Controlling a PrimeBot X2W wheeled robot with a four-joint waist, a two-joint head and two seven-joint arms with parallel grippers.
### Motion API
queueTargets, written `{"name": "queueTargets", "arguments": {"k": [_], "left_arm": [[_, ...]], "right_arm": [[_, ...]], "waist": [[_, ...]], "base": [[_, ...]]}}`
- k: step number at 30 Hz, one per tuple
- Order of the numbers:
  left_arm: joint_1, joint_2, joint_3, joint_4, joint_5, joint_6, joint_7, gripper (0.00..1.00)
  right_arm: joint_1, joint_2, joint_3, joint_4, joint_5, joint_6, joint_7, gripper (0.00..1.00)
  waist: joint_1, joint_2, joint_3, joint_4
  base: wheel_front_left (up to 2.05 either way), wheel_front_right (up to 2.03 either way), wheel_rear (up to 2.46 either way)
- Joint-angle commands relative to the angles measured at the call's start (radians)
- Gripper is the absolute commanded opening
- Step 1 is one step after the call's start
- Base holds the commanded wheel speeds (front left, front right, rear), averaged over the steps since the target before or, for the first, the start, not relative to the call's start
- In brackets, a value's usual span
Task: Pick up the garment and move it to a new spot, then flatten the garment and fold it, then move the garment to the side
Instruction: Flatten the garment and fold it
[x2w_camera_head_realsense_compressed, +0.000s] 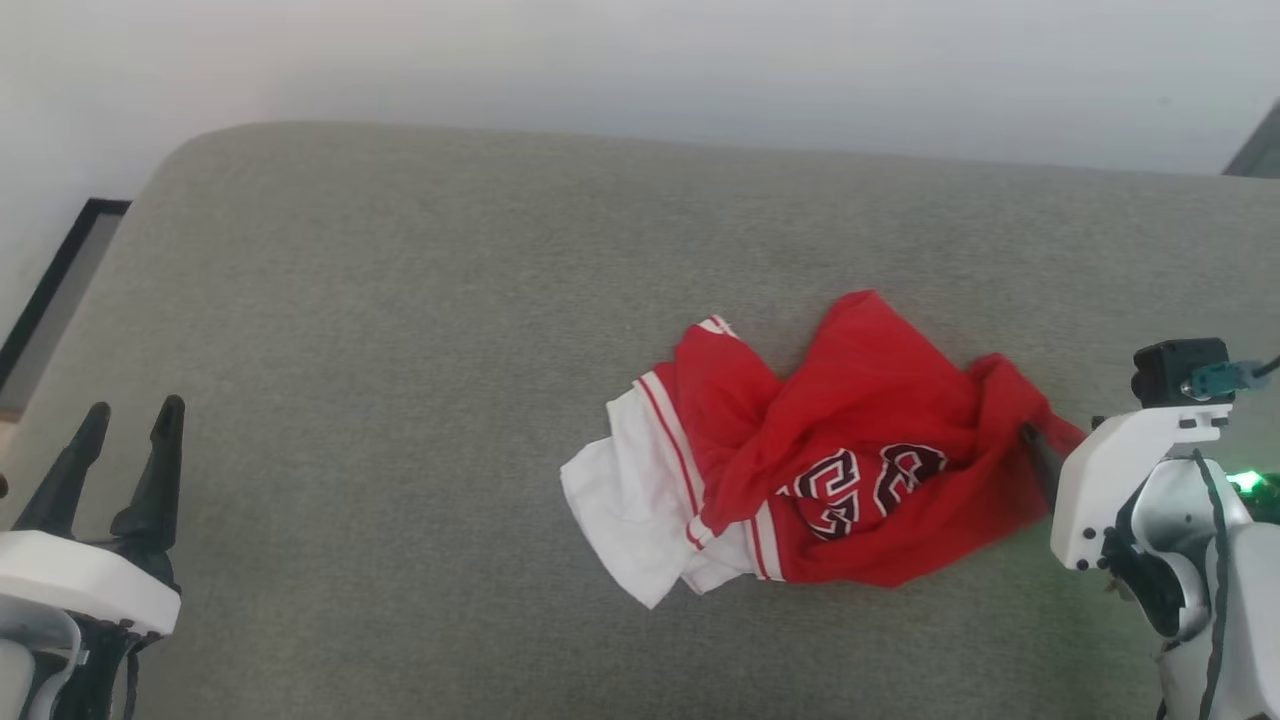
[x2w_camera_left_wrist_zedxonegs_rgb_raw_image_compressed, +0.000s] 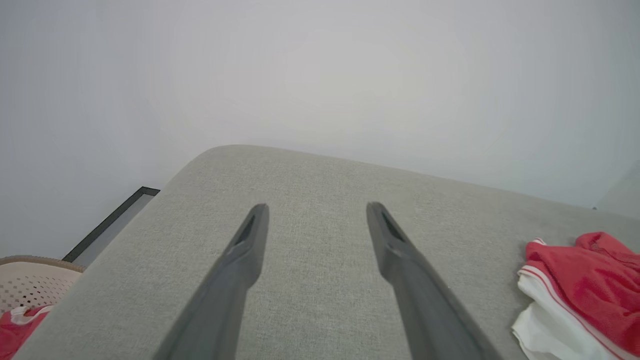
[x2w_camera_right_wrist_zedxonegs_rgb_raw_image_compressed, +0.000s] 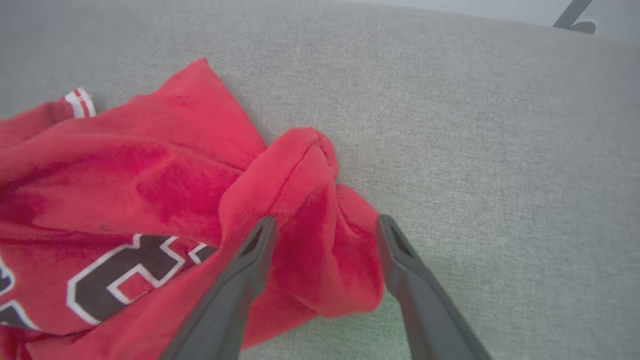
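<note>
At the lower left of the head view the left tool (x2w_camera_head_realsense_compressed: 135, 408) is released, its fingers spread above the bare grey bench (x2w_camera_head_realsense_compressed: 400, 300). Right of centre the garment (x2w_camera_head_realsense_compressed: 850, 450) lies crumpled on the bench, white sleeve to its left, dark letters facing up. At its right edge the right tool (x2w_camera_right_wrist_zedxonegs_rgb_raw_image_compressed: 325, 220) is released, fingers apart astride a red fold.
</note>
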Motion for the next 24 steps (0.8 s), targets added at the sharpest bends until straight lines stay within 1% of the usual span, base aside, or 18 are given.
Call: {"name": "queueTargets", "arguments": {"k": [1,7,13,15,16,17,18,24], "left_arm": [[-0.002,0.006,-0.002,-0.009,-0.003,-0.005,0.008,1.00],[-0.008,0.031,-0.001,-0.042,-0.024,-0.004,0.052,1.00],[-0.017,0.065,-0.018,-0.102,-0.057,-0.005,0.127,1.00],[-0.022,0.077,-0.028,-0.124,-0.080,-0.006,0.168,1.00],[-0.029,0.095,-0.040,-0.149,-0.104,-0.005,0.211,1.00],[-0.033,0.101,-0.046,-0.161,-0.113,-0.005,0.231,1.00],[-0.033,0.101,-0.046,-0.161,-0.113,-0.005,0.231,1.00],[-0.081,0.138,-0.096,-0.212,-0.166,-0.006,0.377,1.00]], "right_arm": [[0.016,0.007,-0.001,-0.029,0.006,-0.001,-0.019,1.00],[0.049,0.047,-0.037,-0.126,-0.015,-0.001,-0.119,1.00],[0.084,0.094,-0.064,-0.207,-0.043,-0.001,-0.233,1.00],[0.096,0.106,-0.068,-0.228,-0.052,-0.001,-0.273,1.00],[0.110,0.116,-0.072,-0.243,-0.053,-0.001,-0.306,1.00],[0.115,0.120,-0.074,-0.248,-0.054,-0.001,-0.322,1.00],[0.115,0.120,-0.074,-0.248,-0.054,-0.001,-0.322,1.00],[0.149,0.131,-0.072,-0.265,-0.042,-0.001,-0.368,1.00]], "waist": [[0.0000,0.0000,-0.008,-0.019],[0.0000,0.0000,-0.022,-0.071],[0.0000,0.0000,-0.029,-0.128],[0.0000,0.0000,-0.030,-0.147],[0.0000,0.0000,-0.029,-0.167],[0.0000,0.0000,-0.028,-0.176],[0.0000,0.0000,-0.028,-0.176],[0.0000,0.0000,-0.020,-0.227]], "base": [[0.00,0.00,0.00],[0.00,0.00,0.00],[0.00,0.00,0.00],[0.00,0.00,0.00],[0.00,0.00,0.00],[0.00,0.00,0.00],[0.00,0.00,0.00],[0.00,0.00,0.00]]}}
